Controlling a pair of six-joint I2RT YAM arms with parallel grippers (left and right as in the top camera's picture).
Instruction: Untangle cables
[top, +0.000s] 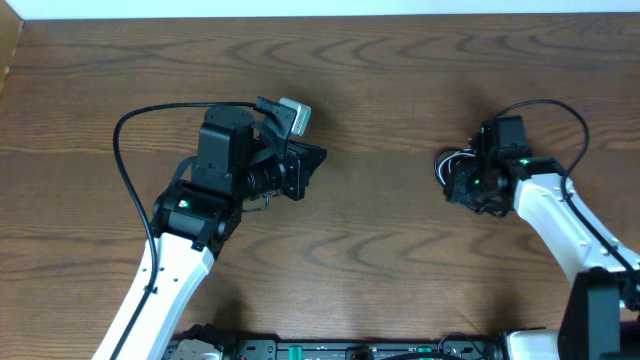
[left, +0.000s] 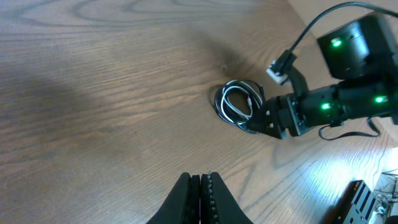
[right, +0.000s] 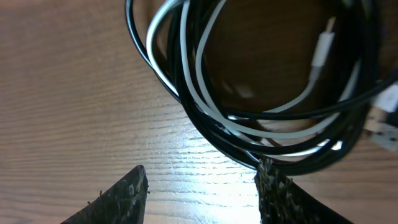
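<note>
Standing next to the rig right now: the cables (top: 446, 166) are over on the right side of the wooden surface (top: 400, 80), bunched into one small coil of thin black and white cords looped over each other. They're lying flat on the wood, nothing lifted.

The right gripper (top: 453, 186) is down low, right at that coil, reaching in from the right arm's side. The left wrist camera looks across at it, and there the cables (left: 236, 104) have the right gripper (left: 260, 121) against their edge.

Up close from its own camera, the right gripper (right: 202, 180) has its jaws spread with only bare wood between them. So it's released, not pinching anything. One of its fingers (right: 273, 183) sits right at the bottom loop of the cables (right: 198, 106) and looks to be touching it. The other finger is off to the side, clear of the cords. A white plug (right: 323, 46) lies inside the loop. There's another pale plug end at the far right edge of that view, too blurry to say more.

The left gripper (top: 315, 160) is well apart from the coil, over the middle-left of the surface and pointing toward it. In its own view the left gripper (left: 201, 190) is clenched, fingers pressed flat together with nothing in them.
</note>
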